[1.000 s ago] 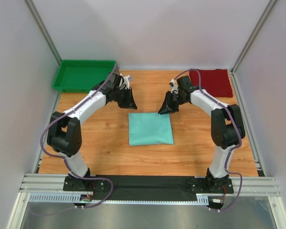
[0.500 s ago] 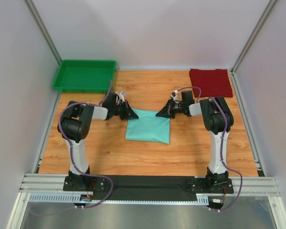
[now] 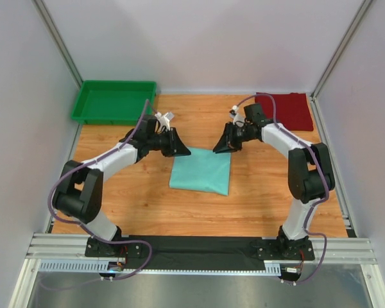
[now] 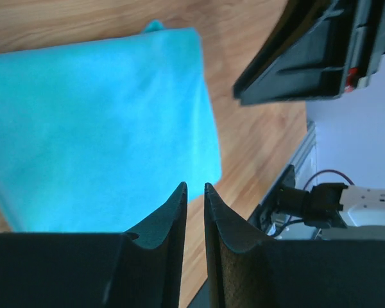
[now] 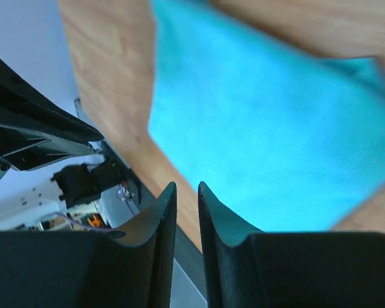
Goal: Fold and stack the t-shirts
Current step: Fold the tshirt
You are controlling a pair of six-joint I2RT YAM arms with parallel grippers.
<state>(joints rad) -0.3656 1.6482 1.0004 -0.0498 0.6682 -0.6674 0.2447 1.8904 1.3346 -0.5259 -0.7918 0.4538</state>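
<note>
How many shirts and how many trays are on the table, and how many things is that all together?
T-shirts: 2, the teal t-shirt and the dark red t-shirt
Trays: 1, the green tray
Total: 3

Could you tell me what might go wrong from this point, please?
The left gripper and right gripper hover close together over the far edge of the teal shirt; they might collide.
Both jaws are barely apart and empty; pinching only the top layer could undo the fold.
The red shirt lies in the far right corner; carrying the teal one there may loosen it.
</note>
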